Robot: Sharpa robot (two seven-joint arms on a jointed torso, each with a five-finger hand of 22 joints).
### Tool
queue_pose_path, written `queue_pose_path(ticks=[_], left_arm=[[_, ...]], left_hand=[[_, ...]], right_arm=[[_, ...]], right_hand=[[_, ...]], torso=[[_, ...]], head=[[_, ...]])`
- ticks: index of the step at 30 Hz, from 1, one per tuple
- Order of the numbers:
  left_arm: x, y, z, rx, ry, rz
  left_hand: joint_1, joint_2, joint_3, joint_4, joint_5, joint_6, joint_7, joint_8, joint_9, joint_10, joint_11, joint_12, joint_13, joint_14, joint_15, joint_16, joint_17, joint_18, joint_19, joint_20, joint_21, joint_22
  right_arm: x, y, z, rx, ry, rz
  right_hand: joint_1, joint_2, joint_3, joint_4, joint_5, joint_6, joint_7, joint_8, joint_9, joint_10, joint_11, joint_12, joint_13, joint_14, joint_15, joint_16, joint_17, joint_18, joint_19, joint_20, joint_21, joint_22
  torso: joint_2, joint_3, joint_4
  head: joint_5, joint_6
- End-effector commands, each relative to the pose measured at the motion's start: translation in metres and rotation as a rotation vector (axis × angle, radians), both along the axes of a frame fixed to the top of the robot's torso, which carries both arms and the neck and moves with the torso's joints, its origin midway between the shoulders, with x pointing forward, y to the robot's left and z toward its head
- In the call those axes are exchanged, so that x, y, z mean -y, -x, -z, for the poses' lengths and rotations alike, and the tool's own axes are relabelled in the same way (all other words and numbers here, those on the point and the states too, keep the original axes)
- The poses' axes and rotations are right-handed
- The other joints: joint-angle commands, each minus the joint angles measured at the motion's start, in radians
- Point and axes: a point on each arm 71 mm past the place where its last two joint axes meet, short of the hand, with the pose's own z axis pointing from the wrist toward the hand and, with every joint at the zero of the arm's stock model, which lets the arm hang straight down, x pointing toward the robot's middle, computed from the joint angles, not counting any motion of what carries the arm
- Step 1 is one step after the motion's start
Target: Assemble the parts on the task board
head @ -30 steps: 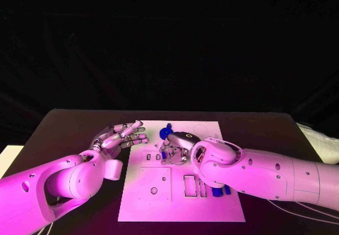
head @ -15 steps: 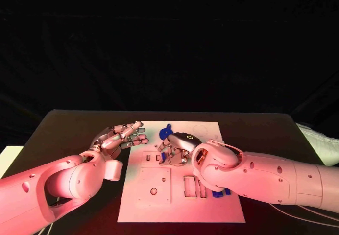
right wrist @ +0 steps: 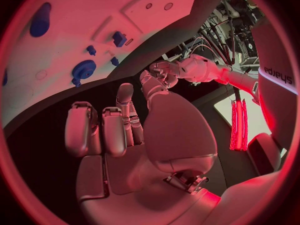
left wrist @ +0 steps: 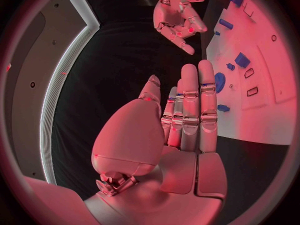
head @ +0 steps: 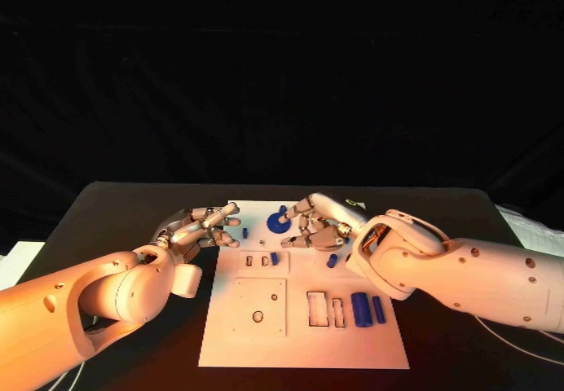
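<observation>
Both my hands hold nothing: left hand (head: 202, 229) spread open, right hand (head: 319, 222) curled. Below the right hand, blue pegs (head: 361, 309) lie loose on the task board (head: 300, 346); most slots look unfilled.

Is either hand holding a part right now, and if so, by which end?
Nothing is held. The left hand has its fingers apart beside the task board; the right hand is curled over it with nothing in its fingers.
</observation>
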Motion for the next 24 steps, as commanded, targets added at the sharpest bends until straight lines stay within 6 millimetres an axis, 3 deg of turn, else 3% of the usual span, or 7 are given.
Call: queue_pose_path(ticks=[1,4,5,8,11,18,24], left_arm=[[0.007,-0.002,-0.002,0.007,-0.221,0.136],[0.008,-0.007,-0.003,-0.044,-0.4,0.195],[0.008,-0.008,-0.003,-0.065,-0.457,0.212],[0.008,-0.013,-0.004,-0.121,-0.613,0.259],[0.01,-0.018,-0.007,-0.139,-0.759,0.295],[0.028,-0.029,-0.012,-0.103,-1.048,0.372],[0.048,-0.038,-0.013,-0.099,-1.153,0.405]], left_hand=[[-0.013,-0.006,-0.013,0.004,-0.006,0.046,-0.029,0.03,0.015,0.086,-0.039,0.078,0.056,0.083,-0.036,0.488,0.448,-0.026,0.094,-0.037,0.29,0.297],[-0.018,0.01,-0.012,0.009,0.0,0.117,-0.071,0.106,0.063,0.12,-0.088,0.241,0.19,0.085,-0.063,0.721,0.677,-0.054,0.105,-0.072,0.511,0.536],[-0.025,-0.015,-0.029,0.008,-0.006,0.101,-0.074,0.133,0.089,0.078,-0.093,0.331,0.277,0.079,-0.071,0.778,0.738,-0.07,0.091,-0.069,0.584,0.615],[-0.064,0.001,-0.045,0.041,-0.023,0.086,-0.087,0.18,0.131,0.075,-0.085,0.575,0.532,0.089,-0.07,0.872,0.836,-0.081,0.089,-0.083,0.71,0.759],[-0.102,0.012,-0.065,0.081,-0.055,0.059,-0.086,0.215,0.165,0.066,-0.086,0.703,0.669,0.095,-0.072,0.915,0.882,-0.094,0.084,-0.075,0.787,0.851],[-0.166,0.04,-0.106,0.134,-0.101,0.008,-0.087,0.288,0.234,0.048,-0.086,0.832,0.819,0.107,-0.072,0.973,0.943,-0.107,0.084,-0.071,0.901,0.991],[-0.191,0.041,-0.119,0.136,-0.12,-0.013,-0.088,0.31,0.257,0.038,-0.084,0.844,0.838,0.113,-0.072,0.997,0.969,-0.115,0.098,-0.071,0.936,1.039]], right_arm=[[0.01,-0.004,-0.009,-0.144,-0.169,-0.048],[0.03,-0.012,-0.02,-0.182,-0.241,0.003],[0.037,-0.015,-0.023,-0.189,-0.258,0.021],[0.056,-0.02,-0.03,-0.203,-0.294,0.07],[0.069,-0.026,-0.034,-0.206,-0.31,0.107],[0.08,-0.032,-0.036,-0.203,-0.307,0.142],[0.079,-0.034,-0.036,-0.201,-0.292,0.146]], right_hand=[[0.015,0.02,0.003,-0.007,-0.018,0.01,0.002,0.007,0.001,0.001,-0.001,0.013,0.005,0.049,0.003,-0.007,-0.005,0.002,-0.002,0.004,-0.004,-0.004],[0.02,0.047,-0.002,-0.003,-0.028,0.029,0.0,0.015,0.004,0.046,-0.004,0.113,0.076,0.05,0.001,-0.005,-0.001,0.002,-0.001,0.003,-0.003,-0.003],[0.023,0.052,-0.004,-0.004,-0.02,0.039,-0.003,0.02,0.006,0.06,-0.006,0.146,0.1,0.051,0.0,-0.002,0.004,0.001,0.001,0.002,-0.002,0.001],[0.025,0.058,-0.01,-0.005,-0.001,0.058,-0.008,0.029,0.011,0.077,-0.01,0.191,0.134,0.055,-0.003,0.006,0.015,-0.002,0.01,0.0,0.005,0.013],[0.025,0.06,-0.015,-0.006,0.002,0.064,-0.01,0.031,0.013,0.082,-0.011,0.205,0.144,0.056,-0.005,0.01,0.021,-0.003,0.014,-0.002,0.008,0.02],[0.023,0.059,-0.02,-0.005,0.003,0.067,-0.011,0.032,0.014,0.082,-0.012,0.207,0.145,0.056,-0.006,0.009,0.019,-0.003,0.015,-0.003,0.009,0.021],[0.021,0.059,-0.023,-0.004,0.002,0.067,-0.011,0.032,0.014,0.08,-0.012,0.205,0.143,0.055,-0.006,0.006,0.015,-0.003,0.013,-0.003,0.008,0.018]], torso=[[-0.01,0.0045,-0.0066],[-0.014,0.0081,-0.0062],[-0.017,0.0095,-0.0053],[-0.022,0.0117,-0.0041],[-0.026,0.0125,-0.0082],[-0.027,0.0122,-0.01],[-0.028,0.0112,-0.008]], head=[[0.007,-0.004],[0.009,-0.011],[0.01,-0.009],[0.012,-0.016],[0.021,-0.015],[0.016,-0.024],[0.02,-0.027]])
